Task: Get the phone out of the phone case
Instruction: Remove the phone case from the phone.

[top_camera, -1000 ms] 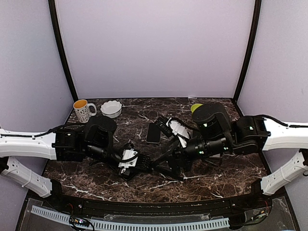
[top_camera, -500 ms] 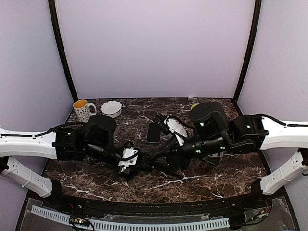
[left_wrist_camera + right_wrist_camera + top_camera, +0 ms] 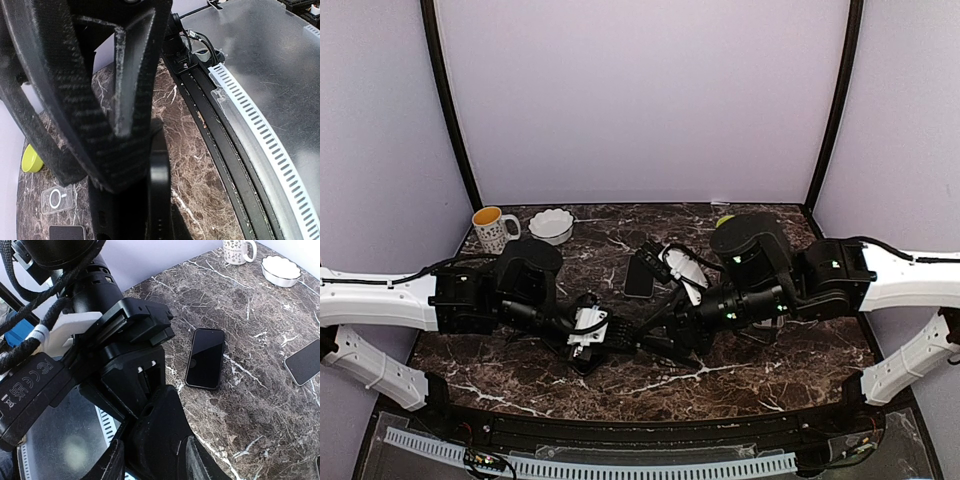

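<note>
Left wrist: phone (image 3: 159, 200) (edge-on) sits pinched in left gripper (image 3: 136, 161).

Phone case: a thin black slab with rounded edges (image 3: 159, 200) was seen edge-on.
Grip: it was clamped by the closed fingers of the left tool (image 3: 605, 336), which were pressed against its flat side.
Pose: it was held on edge above the dark marbled counter (image 3: 750, 370), with its length running from the left tool toward the right tool (image 3: 662, 340).
Far end: it lay at the right tool's fingers, but contact there could not be made out.
Phone: it could not be told apart from the phone case, and whether it was seated inside was hidden.
Place: the slab was held over the near middle of the counter, between the two tools.
</note>
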